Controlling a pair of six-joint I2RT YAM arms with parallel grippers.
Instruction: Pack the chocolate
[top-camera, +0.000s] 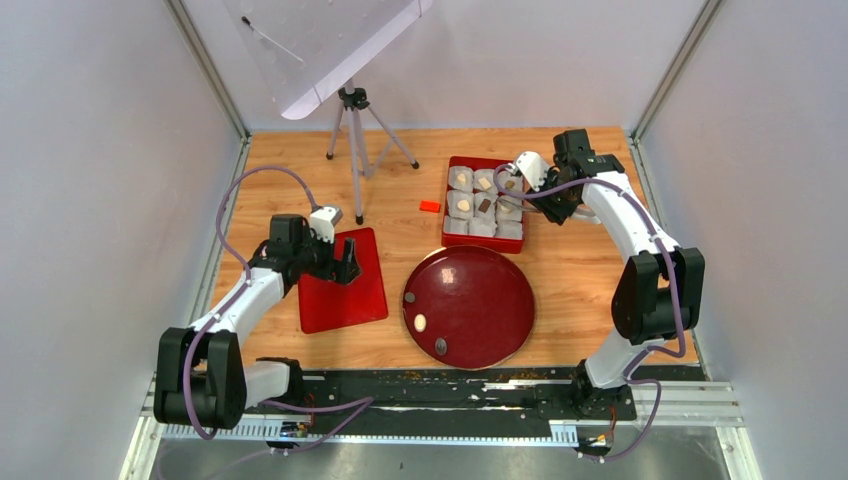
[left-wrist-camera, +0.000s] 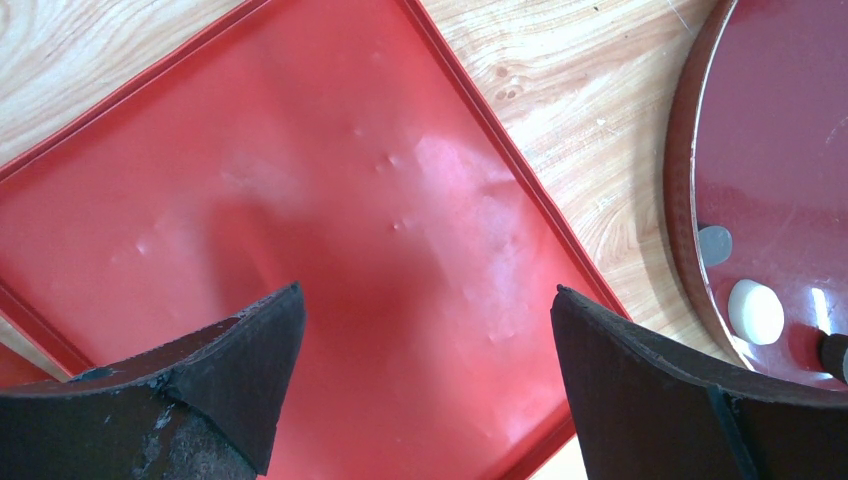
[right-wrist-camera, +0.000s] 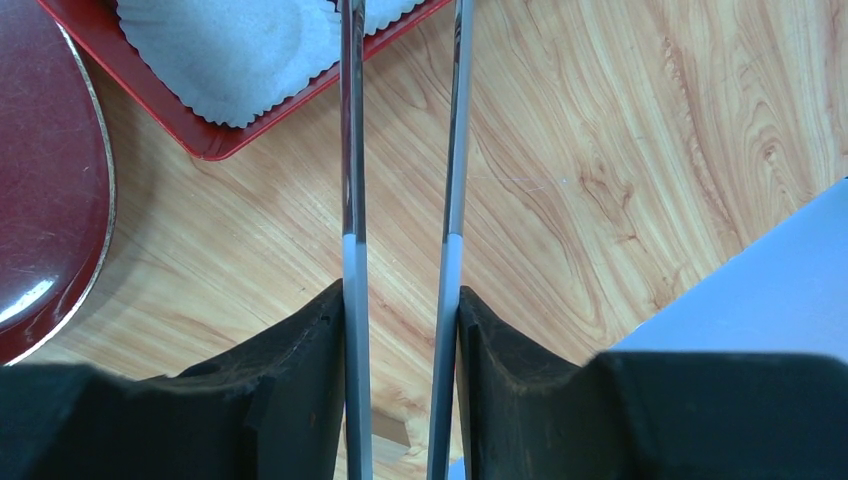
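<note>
Three pieces of chocolate lie on the dark red round plate (top-camera: 500, 300): a cream one (top-camera: 419, 322) and two dark ones (top-camera: 409, 297) (top-camera: 441, 346). The left wrist view shows the cream piece (left-wrist-camera: 756, 312) beside a dark one (left-wrist-camera: 714, 244). More pieces sit in paper cups in the red box (top-camera: 448, 215), among them a cream one (top-camera: 463, 205) and a dark one (top-camera: 484, 205). My right gripper (right-wrist-camera: 402, 300) (top-camera: 545, 203) is shut on metal tweezers (right-wrist-camera: 350, 150), whose arms stand apart and reach to the box corner; their tips are out of view. My left gripper (left-wrist-camera: 425, 300) (top-camera: 348, 268) hangs open over a flat red lid (left-wrist-camera: 350, 180).
A small orange-red block (top-camera: 430, 206) lies left of the box. A camera tripod (top-camera: 352, 140) stands at the back left. An empty white paper cup (right-wrist-camera: 235, 50) fills the box corner (right-wrist-camera: 215, 145). The plate's rim (right-wrist-camera: 95, 200) lies close to the box. Grey walls enclose the table.
</note>
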